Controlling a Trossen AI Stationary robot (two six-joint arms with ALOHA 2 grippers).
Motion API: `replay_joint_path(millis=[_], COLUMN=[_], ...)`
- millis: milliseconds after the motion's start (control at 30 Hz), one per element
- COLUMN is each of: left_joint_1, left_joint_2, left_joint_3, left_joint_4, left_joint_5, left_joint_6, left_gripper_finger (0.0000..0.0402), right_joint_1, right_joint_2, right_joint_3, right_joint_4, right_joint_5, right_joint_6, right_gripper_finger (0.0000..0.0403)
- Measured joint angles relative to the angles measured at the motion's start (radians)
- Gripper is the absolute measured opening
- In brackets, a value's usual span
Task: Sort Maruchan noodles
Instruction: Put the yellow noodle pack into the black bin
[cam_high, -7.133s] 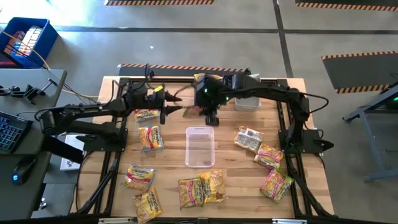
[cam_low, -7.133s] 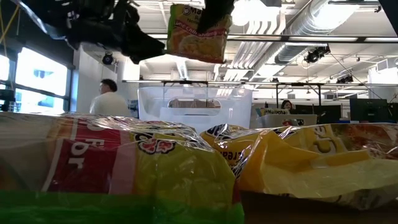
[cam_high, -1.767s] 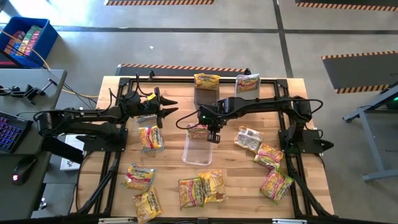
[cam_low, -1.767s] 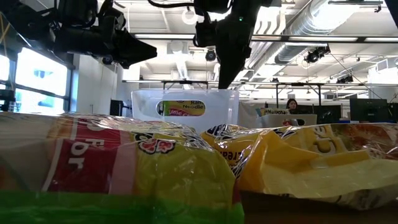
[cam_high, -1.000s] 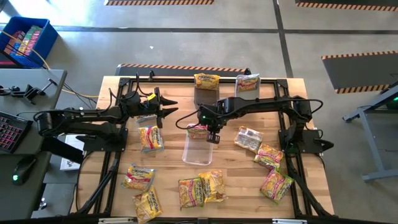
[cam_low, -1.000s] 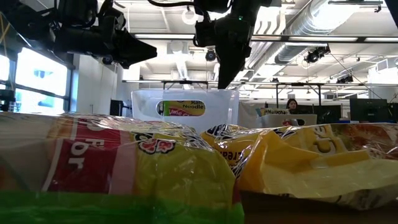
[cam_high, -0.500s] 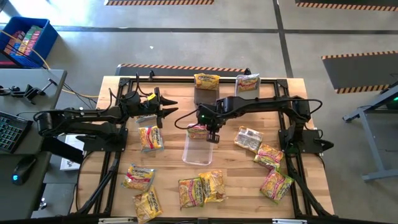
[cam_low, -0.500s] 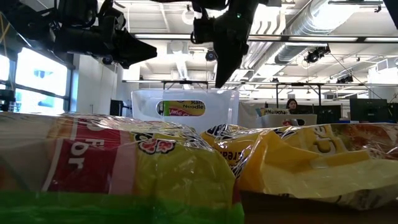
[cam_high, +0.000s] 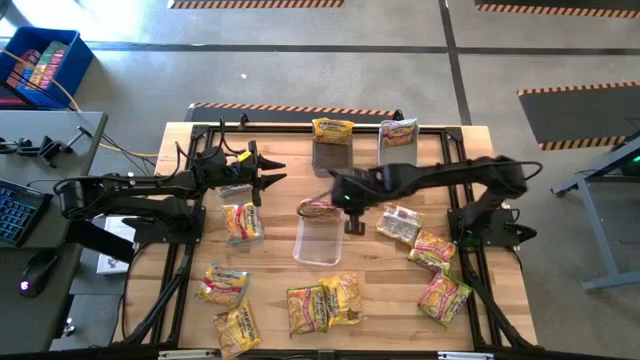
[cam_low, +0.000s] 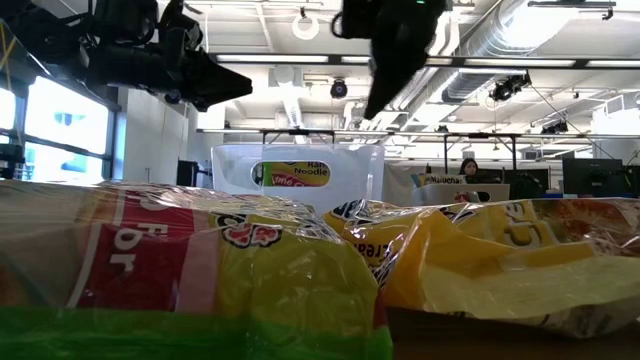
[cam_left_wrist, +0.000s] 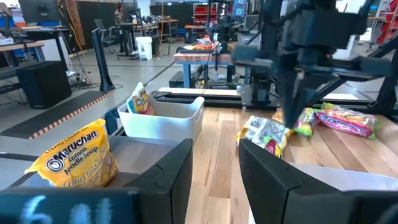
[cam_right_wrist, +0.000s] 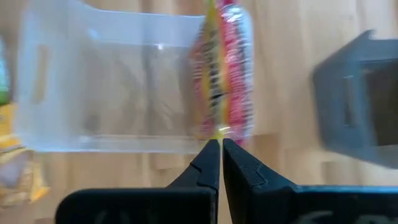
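Your right gripper (cam_high: 354, 226), fingers closed on nothing, hangs just beside the clear bin (cam_high: 318, 238), where a noodle packet (cam_high: 318, 208) stands at the far end. Open those fingers before descending on the next loose packet (cam_high: 398, 222). Your left gripper (cam_high: 272, 173) waits part-open, holding nothing.

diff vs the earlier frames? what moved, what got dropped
The right gripper, shut and empty, carried a packet from the table's far side to the clear bin, left it standing at the bin's far end, and has just swung right, off the bin. The left gripper, loose packets and far bins stayed put.
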Motion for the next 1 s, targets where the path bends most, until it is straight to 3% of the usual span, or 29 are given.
replay_joint_path(millis=[267, 467, 667, 1000], left_joint_1=[-0.004, -0.005, -0.007, -0.01], left_joint_2=[0.0, 0.0, 0.0, 0.0], left_joint_3=[0.0, 0.0, 0.0, 0.0], left_joint_4=[0.002, 0.01, 0.009, -0.001], left_joint_5=[0.0, 0.001, 0.0, 0.0], left_joint_6=[-0.009, -0.025, -0.026, -0.026], left_gripper_finger=[0.0119, 0.0119, 0.0119, 0.0119], right_joint_1=[0.076, 0.147, 0.214, 0.294], right_joint_2=[-0.219, -0.249, -0.188, 0.024], right_joint_3=[-0.421, -0.61, -0.656, -0.571], right_joint_4=[0.408, 0.648, 0.858, 0.894], right_joint_5=[-0.131, -0.161, -0.295, -0.305], right_joint_6=[0.239, 0.443, 0.599, 0.708], right_gripper_finger=[0.0, 0.001, 0.0067, 0.0198])
